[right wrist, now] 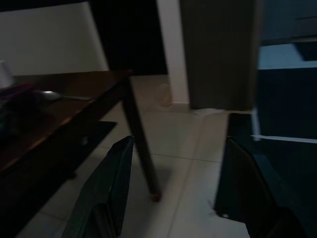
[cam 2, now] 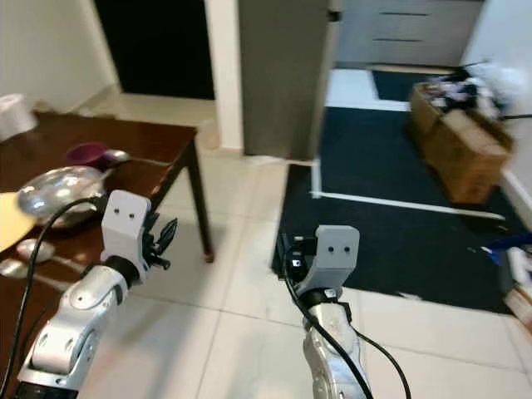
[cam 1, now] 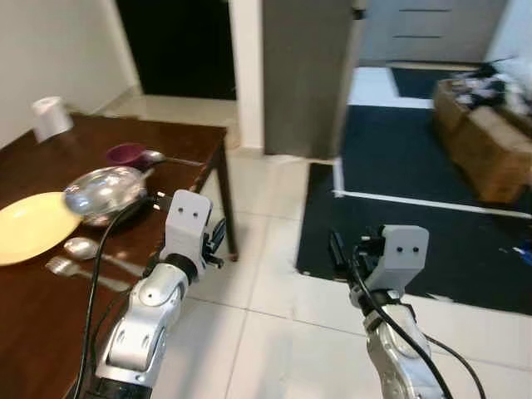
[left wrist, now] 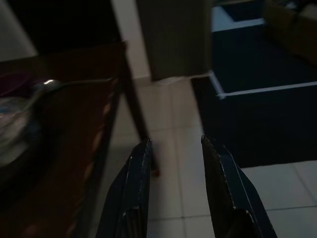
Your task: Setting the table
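Both end effectors, left [left wrist: 173,148] and right [right wrist: 178,153], hover open beside table [cam 1: 191,141].

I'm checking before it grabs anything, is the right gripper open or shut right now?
Open. In the right wrist view the right gripper has its two black fingers spread wide apart, with bare floor tile between them and nothing held.

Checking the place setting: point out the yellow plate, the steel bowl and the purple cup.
yellow plate [cam 1: 33,226], left eye view, centre of its face
steel bowl [cam 1: 104,189], left eye view, shiny side
purple cup [cam 1: 125,154], left eye view, rim
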